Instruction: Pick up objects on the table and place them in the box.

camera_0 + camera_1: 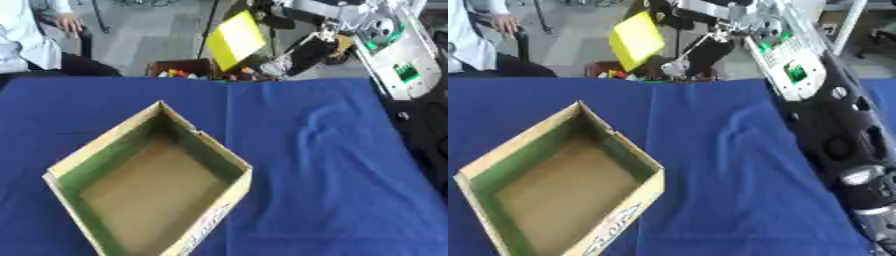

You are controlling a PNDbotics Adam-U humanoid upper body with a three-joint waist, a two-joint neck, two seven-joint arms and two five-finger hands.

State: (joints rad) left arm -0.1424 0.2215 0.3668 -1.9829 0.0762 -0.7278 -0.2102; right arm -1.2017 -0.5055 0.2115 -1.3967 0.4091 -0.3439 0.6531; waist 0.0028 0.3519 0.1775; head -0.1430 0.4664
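Nearest you, the open cardboard box point(149, 185) is sitting empty on the blue tablecloth point(324, 165), turned cornerwise toward the left. Your right arm is reaching up and away past the table's far edge, and your right hand point(702, 52) is holding a yellow block point(635, 41) tilted in the air, well above and beyond the box. You are gripping the block at its right side, but how the fingers are closing cannot be made out. Behind the far edge, a brown bin point(185, 68) is holding small coloured items.
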